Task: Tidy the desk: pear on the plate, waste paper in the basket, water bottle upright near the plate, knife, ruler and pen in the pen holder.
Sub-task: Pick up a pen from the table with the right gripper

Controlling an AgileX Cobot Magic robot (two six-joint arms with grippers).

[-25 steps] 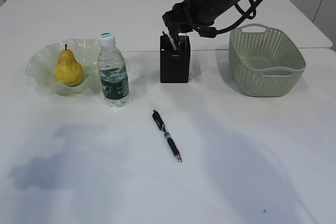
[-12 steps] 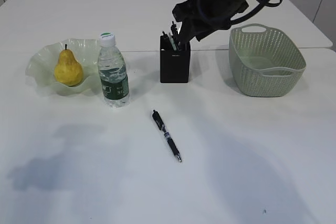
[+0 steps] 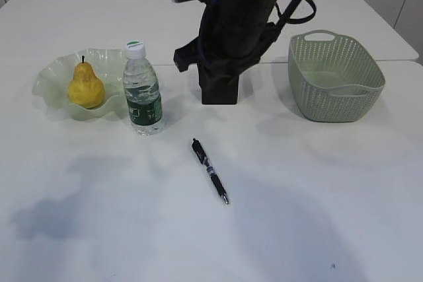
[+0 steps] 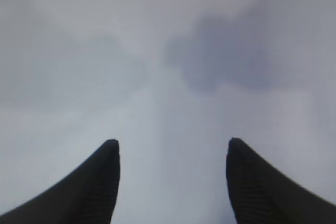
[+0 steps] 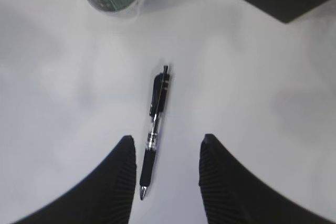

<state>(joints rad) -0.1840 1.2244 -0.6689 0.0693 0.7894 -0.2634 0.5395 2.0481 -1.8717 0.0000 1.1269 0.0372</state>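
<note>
Both tools, right [image 5: 165, 174] and left [image 4: 173, 182], gape empty over the white desk [image 3: 317, 196].

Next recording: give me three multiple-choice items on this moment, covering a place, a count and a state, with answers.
1. Where does the black click pen lie?
A. in the sage-green perforated basket
B. on the white desk
C. on the ruffled glass plate

2. How many yellow pears are on the pale green ruffled glass plate?
A. none
B. one
C. two

3. How does the clear green-labelled water bottle stand?
A. upright
B. on its side
C. upside down

Answers: 1 B, it lies flat on bare desk before the black square pen holder. 2 B, a single pear. 3 A, white cap on top.
</note>
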